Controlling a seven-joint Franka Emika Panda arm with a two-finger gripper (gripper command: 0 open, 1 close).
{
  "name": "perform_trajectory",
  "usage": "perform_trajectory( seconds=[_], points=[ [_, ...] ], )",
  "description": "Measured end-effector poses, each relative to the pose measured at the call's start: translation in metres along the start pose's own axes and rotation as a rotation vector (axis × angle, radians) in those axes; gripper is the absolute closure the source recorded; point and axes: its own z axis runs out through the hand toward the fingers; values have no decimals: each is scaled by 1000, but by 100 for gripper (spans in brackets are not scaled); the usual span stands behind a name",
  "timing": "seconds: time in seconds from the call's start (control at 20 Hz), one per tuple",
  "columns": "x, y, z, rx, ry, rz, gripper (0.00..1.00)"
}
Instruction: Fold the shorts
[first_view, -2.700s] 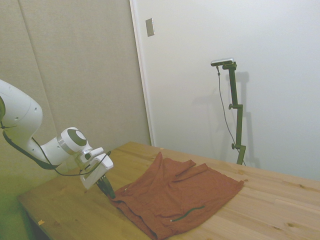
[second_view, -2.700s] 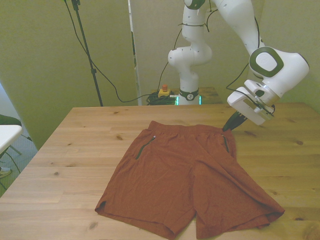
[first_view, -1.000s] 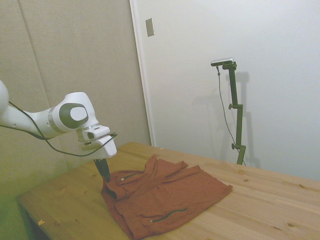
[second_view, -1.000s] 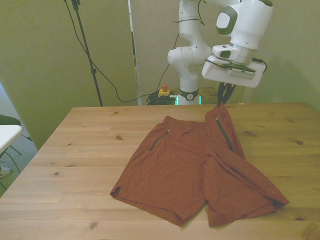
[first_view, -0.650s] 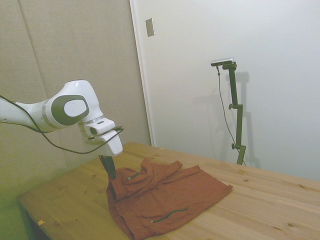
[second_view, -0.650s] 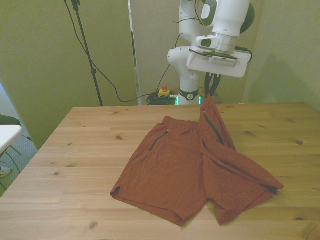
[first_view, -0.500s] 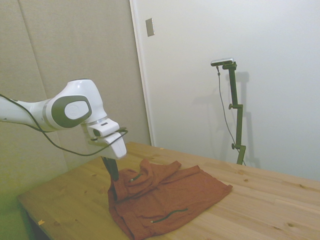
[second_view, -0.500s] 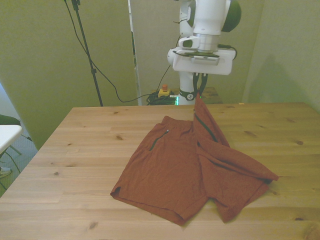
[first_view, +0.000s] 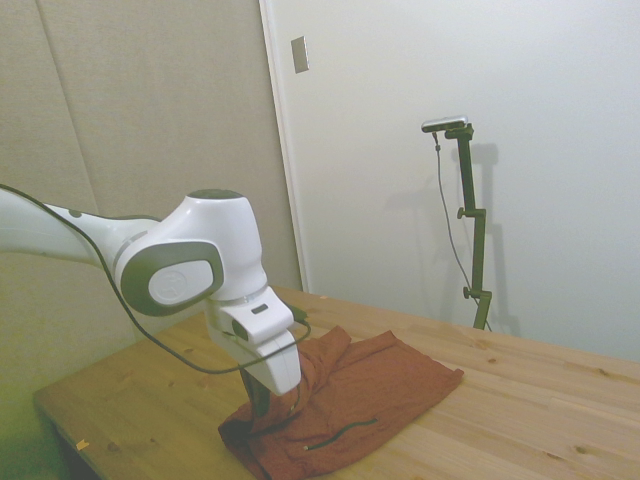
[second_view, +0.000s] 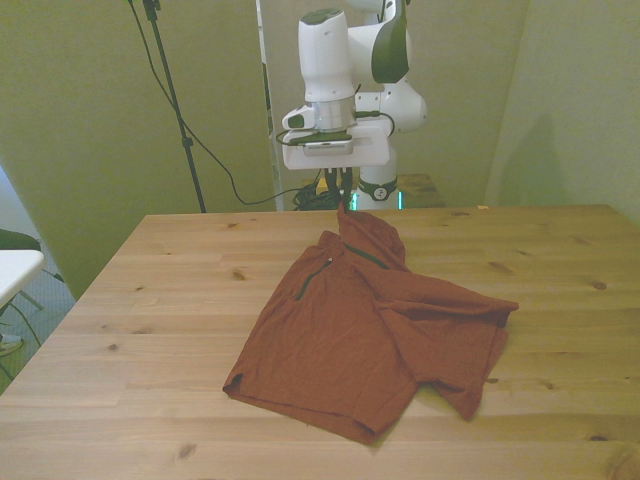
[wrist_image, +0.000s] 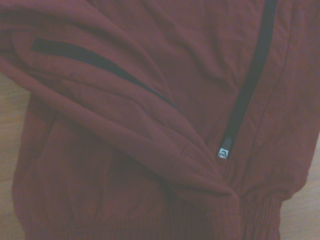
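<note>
The rust-red shorts (second_view: 350, 330) lie on the wooden table (second_view: 150, 300), partly doubled over. The leg at the front view's right is pulled across the other half and hangs up to a peak at the waistband. My gripper (second_view: 341, 198) is shut on that raised waistband corner, just above the table's far middle. In the side view the white hand hides most of the gripper (first_view: 262, 402), which stands over the near end of the shorts (first_view: 375, 385). The wrist view shows folded red fabric (wrist_image: 125, 150) with two dark zipper lines (wrist_image: 250, 85).
A red button box (second_view: 327, 181) and cables sit on the floor behind the table's far edge. A white object (second_view: 15, 268) juts in at the front view's left edge. Bare wood (second_view: 570, 260) lies to the right of the shorts.
My gripper has carried the waistband corner toward the front view's left and higher. The right-hand leg has been dragged over the other half, so the shorts look narrower.
</note>
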Motion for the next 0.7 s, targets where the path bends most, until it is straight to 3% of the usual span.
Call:
perform_trajectory(
  seconds=[0.1,0.15,0.4,0.7],
  points=[
    [7,7,8,-12,-12,24,100],
    [11,11,12,-20,-22,41,0],
    [36,37,39,-48,-75,136,0],
    [45,42,40,-45,-71,157,0]
  ],
)
